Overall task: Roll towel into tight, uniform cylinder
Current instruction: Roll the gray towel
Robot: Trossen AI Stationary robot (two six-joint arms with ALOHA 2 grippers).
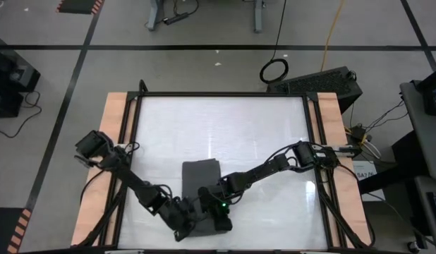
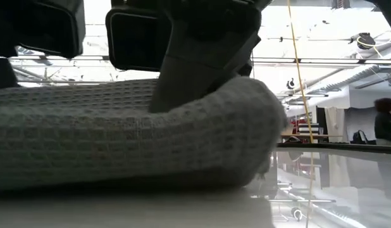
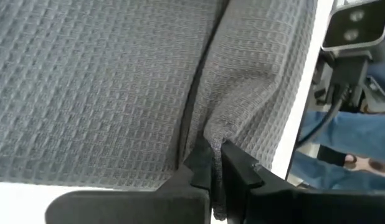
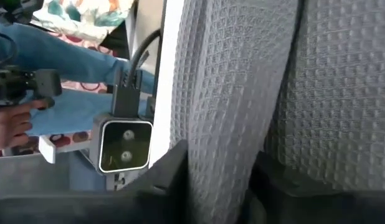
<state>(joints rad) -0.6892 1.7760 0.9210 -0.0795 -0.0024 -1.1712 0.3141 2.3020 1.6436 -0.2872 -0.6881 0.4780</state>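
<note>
The soft dark grey waffle-weave towel (image 1: 201, 178) was laid on the shiny white table (image 1: 225, 130), near its front edge, with both arms reaching down to the towel's near end. A fold of the cloth was pinched tight between the fingers of the left gripper (image 3: 215, 163). Another fold was being let go by the right gripper (image 4: 218, 163), just beside the left one.

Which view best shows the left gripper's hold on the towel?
The left wrist view: the left gripper pinches a raised fold of the towel. The high view shows both grippers at its near end, the right gripper letting go of a fold. The low view shows the bunched edge and the right gripper's fingers.
</note>
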